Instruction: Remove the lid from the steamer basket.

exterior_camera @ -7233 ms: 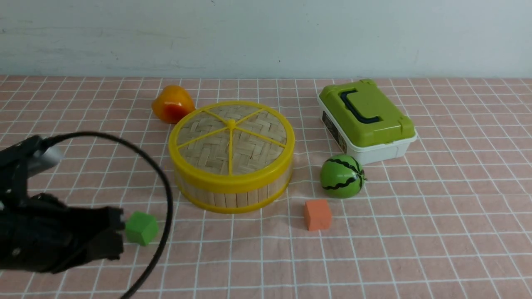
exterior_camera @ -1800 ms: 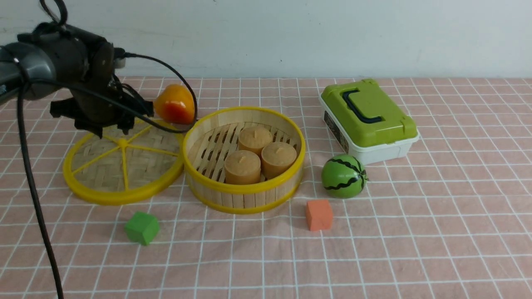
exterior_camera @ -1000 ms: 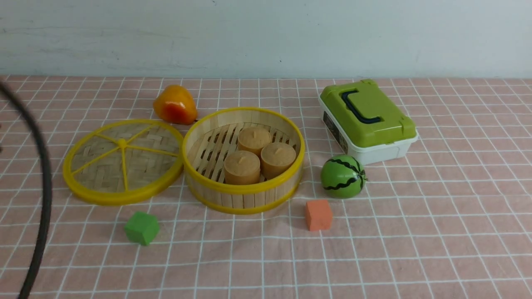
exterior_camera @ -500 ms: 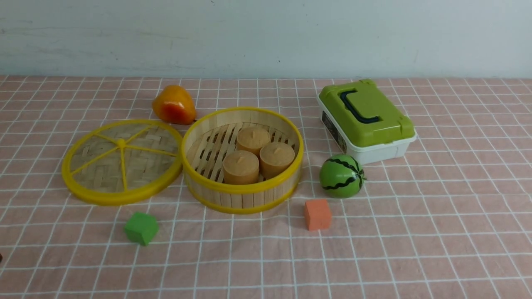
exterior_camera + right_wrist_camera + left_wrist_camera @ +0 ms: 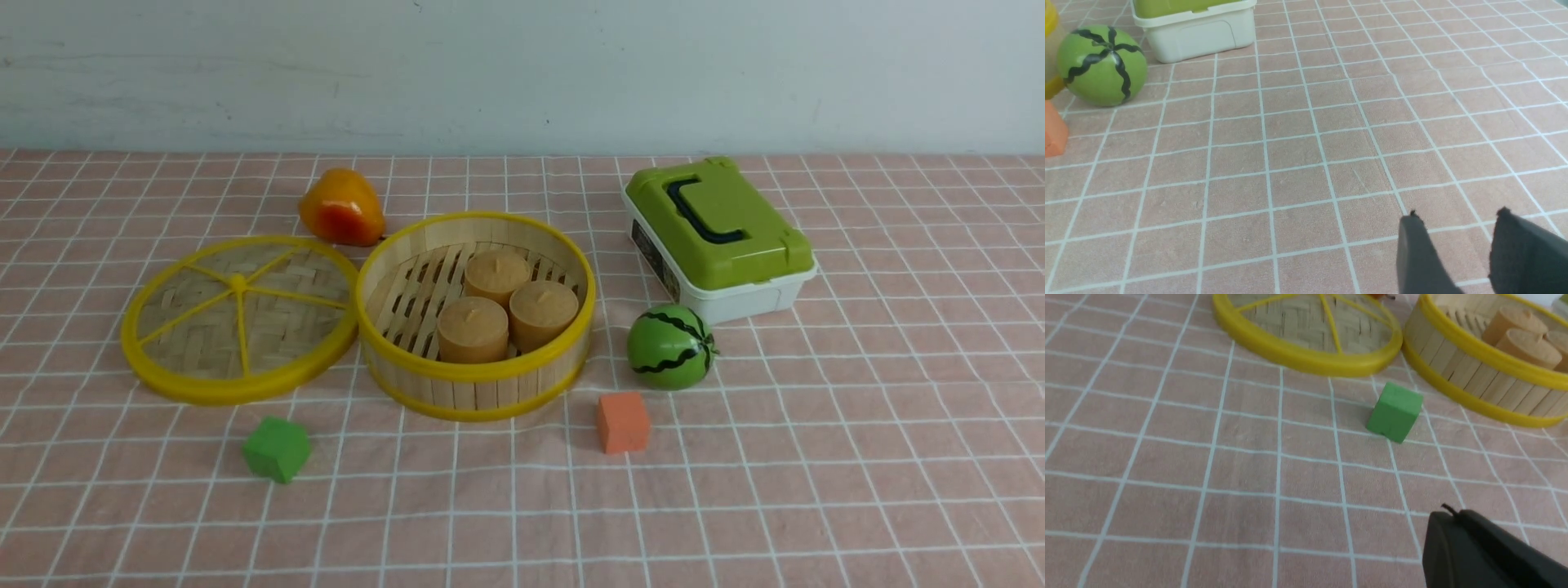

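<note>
The lid (image 5: 239,318), a woven bamboo disc with a yellow rim and spokes, lies flat on the cloth just left of the steamer basket (image 5: 473,371), its rim touching the basket's. The basket stands uncovered with three tan cylinders (image 5: 473,329) inside. Lid (image 5: 1310,330) and basket (image 5: 1474,379) also show in the left wrist view. Neither gripper shows in the front view. My left gripper (image 5: 1447,512) is shut and empty, low over the cloth, well short of the lid. My right gripper (image 5: 1457,214) is open and empty over bare cloth to the right.
A green cube (image 5: 277,448) sits in front of the lid. An orange cube (image 5: 623,421) and a toy watermelon (image 5: 671,346) sit right of the basket. A white box with a green lid (image 5: 718,229) stands behind them. An orange-yellow fruit (image 5: 341,207) lies behind the basket.
The left arm took the lid off the basket, set it down to the left and let go. Arm and cable have since left the front view. The basket shifted slightly right; nothing else moved.
</note>
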`<move>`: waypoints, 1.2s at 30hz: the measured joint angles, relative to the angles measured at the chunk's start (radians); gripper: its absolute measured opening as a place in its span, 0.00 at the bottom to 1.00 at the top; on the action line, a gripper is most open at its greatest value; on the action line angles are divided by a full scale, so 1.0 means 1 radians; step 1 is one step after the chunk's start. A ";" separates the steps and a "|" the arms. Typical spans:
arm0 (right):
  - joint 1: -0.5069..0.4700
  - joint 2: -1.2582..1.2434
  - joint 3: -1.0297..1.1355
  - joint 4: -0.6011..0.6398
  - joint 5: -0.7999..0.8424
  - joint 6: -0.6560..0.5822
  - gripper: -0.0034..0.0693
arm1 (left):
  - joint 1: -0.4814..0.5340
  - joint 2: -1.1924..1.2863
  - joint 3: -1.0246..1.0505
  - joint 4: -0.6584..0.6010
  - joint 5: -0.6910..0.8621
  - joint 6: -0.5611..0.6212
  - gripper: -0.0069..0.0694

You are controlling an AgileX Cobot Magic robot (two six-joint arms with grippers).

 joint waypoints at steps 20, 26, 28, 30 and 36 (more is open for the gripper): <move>0.000 0.000 0.000 0.000 0.000 0.000 0.38 | 0.000 -0.063 0.002 0.007 0.067 0.056 0.07; 0.000 0.000 0.000 0.000 0.000 0.000 0.38 | 0.000 -0.063 0.002 0.007 0.077 0.057 0.07; 0.000 0.000 0.000 0.000 0.000 0.000 0.38 | 0.000 -0.063 0.002 0.007 0.078 0.057 0.07; 0.000 0.000 0.000 0.000 0.000 0.000 0.38 | 0.000 -0.063 0.002 0.007 0.079 0.057 0.07; 0.000 0.000 0.000 0.000 0.000 0.000 0.38 | 0.000 -0.063 0.002 0.007 0.080 0.057 0.08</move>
